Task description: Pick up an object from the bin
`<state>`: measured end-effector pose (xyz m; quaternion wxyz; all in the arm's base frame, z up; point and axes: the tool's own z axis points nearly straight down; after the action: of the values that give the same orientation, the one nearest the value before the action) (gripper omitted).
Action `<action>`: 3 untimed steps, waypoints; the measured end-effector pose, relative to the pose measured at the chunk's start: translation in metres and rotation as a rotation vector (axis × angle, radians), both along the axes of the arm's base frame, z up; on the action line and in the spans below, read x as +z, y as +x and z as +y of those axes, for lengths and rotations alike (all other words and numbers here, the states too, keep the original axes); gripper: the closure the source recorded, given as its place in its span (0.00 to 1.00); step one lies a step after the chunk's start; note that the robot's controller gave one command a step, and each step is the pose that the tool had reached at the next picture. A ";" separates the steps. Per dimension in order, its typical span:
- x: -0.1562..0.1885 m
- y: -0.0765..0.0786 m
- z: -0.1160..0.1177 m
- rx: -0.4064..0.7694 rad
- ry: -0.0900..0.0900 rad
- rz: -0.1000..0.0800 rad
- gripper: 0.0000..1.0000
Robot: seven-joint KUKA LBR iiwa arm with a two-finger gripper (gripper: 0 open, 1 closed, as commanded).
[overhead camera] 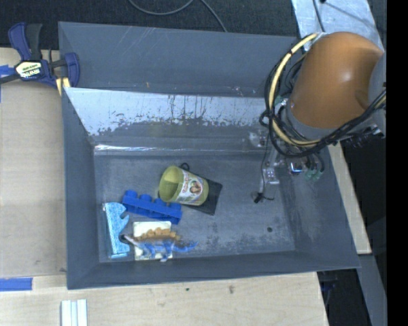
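My gripper (267,176) hangs over bare bin floor in the right half of the bin, below the arm's orange cover. Nothing shows in it. The nearest thing is a yellow-green cup (182,187) with a printed label, lying on its side left of the gripper, mouth facing left. It rests partly on a flat black piece (213,197). A blue toy brick (149,207) lies just below and left of the cup.
In the front left corner lie a light-blue flat pack (115,231) and a packet with a brownish picture (154,236) over a small blue thing (180,248). The bin's sloped walls rise on every side.
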<state>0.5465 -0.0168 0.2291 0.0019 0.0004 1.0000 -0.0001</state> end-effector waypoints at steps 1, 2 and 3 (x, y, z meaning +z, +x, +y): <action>-0.034 -0.008 0.023 -0.076 0.000 -0.003 0.00; -0.067 0.004 0.035 -0.051 0.001 0.002 0.00; -0.091 0.012 0.050 0.151 -0.001 -0.001 0.00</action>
<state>0.5582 0.0336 0.1376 0.0024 -0.0753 0.9972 -0.0007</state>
